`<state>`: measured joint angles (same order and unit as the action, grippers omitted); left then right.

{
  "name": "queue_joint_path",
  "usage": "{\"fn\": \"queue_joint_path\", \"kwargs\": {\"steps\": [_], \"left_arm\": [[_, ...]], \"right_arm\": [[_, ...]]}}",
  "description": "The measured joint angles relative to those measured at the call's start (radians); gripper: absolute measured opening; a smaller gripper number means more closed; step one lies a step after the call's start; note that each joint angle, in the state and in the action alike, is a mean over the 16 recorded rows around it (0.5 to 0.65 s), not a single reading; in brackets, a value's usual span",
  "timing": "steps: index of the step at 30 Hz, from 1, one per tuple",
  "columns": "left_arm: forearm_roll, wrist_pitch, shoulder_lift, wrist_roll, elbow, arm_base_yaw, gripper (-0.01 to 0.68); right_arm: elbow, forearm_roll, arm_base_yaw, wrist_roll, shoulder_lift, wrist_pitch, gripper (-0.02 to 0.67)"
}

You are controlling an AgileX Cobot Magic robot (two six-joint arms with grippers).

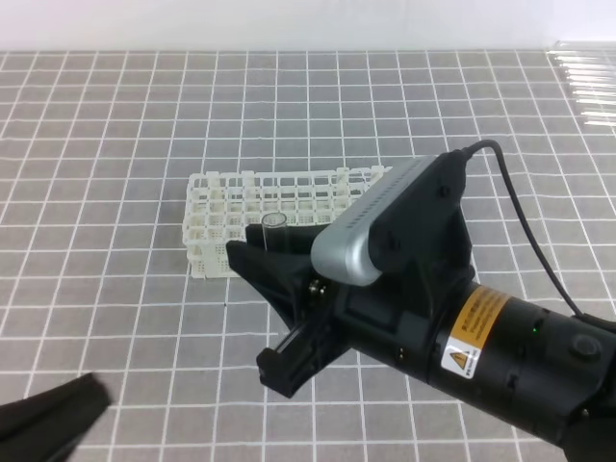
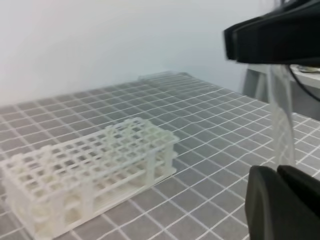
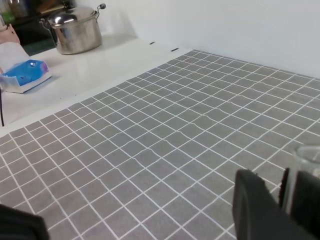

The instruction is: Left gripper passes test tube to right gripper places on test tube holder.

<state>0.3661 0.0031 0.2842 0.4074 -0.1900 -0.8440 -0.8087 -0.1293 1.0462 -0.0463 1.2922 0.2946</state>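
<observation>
The clear test tube (image 1: 273, 229) stands upright with my right gripper (image 1: 258, 256) shut on it, just in front of the white test tube holder (image 1: 241, 207). The left wrist view shows the test tube (image 2: 281, 120) hanging below the right gripper's (image 2: 250, 40) closed black jaws, to the right of the holder (image 2: 85, 170). My left gripper (image 1: 93, 388) sits low at the near left, apart from the tube. Its fingers (image 2: 265, 200) look pressed together with nothing between them. In the right wrist view the test tube (image 3: 307, 162) shows beside a black finger (image 3: 255, 210).
A grey mat with a white grid (image 1: 115, 144) covers the table. Several clear tubes (image 1: 587, 87) lie packed side by side at the far right edge. A steel pot (image 3: 75, 32) and a blue and white packet (image 3: 25, 75) rest on a white counter beyond the mat.
</observation>
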Motion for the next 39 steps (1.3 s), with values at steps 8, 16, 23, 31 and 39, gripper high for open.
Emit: {"fn": "queue_joint_path", "kwargs": {"steps": [8, 16, 23, 31, 39], "left_arm": [[-0.008, 0.156, -0.181, 0.023, 0.051, 0.000, 0.000], [-0.015, 0.140, -0.217, 0.054, 0.148, 0.000, 0.000], [-0.012, 0.148, -0.217, 0.088, 0.194, 0.000, 0.000], [-0.005, 0.179, -0.217, 0.103, 0.194, 0.000, 0.000], [-0.001, 0.182, -0.218, 0.104, 0.193, 0.000, 0.000]], "right_arm": [[0.000, -0.001, 0.000, 0.003, 0.000, -0.019, 0.008], [0.000, 0.004, 0.000, 0.010, 0.000, -0.031, 0.008], [0.000, 0.012, 0.000, 0.024, 0.000, -0.031, 0.008], [0.000, 0.019, 0.000, 0.057, 0.000, -0.030, 0.008], [0.000, 0.022, -0.003, 0.080, 0.000, -0.018, 0.008]]}}
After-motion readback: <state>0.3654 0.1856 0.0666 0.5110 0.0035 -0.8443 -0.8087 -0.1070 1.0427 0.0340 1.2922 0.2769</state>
